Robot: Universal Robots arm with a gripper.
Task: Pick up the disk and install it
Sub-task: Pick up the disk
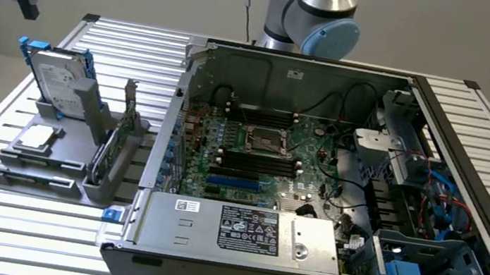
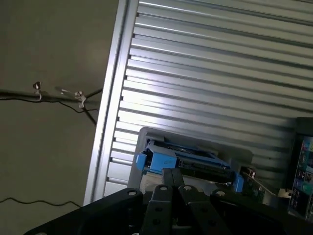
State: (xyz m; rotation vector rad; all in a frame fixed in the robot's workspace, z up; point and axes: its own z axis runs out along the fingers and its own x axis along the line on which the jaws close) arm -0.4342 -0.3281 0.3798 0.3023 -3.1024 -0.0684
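Exterior view: the black gripper (image 1: 25, 5) hangs high over the far corner of the slatted aluminium table (image 1: 15, 221), at the exterior view's left, well above the disk (image 1: 58, 81) and clear of it. The disk stands on edge in a grey holder rack (image 1: 49, 179), white label toward the camera, blue carrier frame along its sides. A small square silver chip (image 1: 39, 140) lies on the rack nearer the camera, and a green circuit card (image 1: 109, 144) stands on edge between the disk and the open computer case (image 1: 464, 173). The space above the disk's upper edge is free; the case wall rises just beside the rack on the exterior view's right. Wrist view: the fingertips (image 2: 166, 178) are pressed together and hold nothing. Past them the disk's blue-framed upper edge is seen from above in the rack, the table's edge rail (image 2: 110, 98) runs alongside, and beyond it lies the floor (image 2: 44, 161) with thin cables (image 2: 19, 94).
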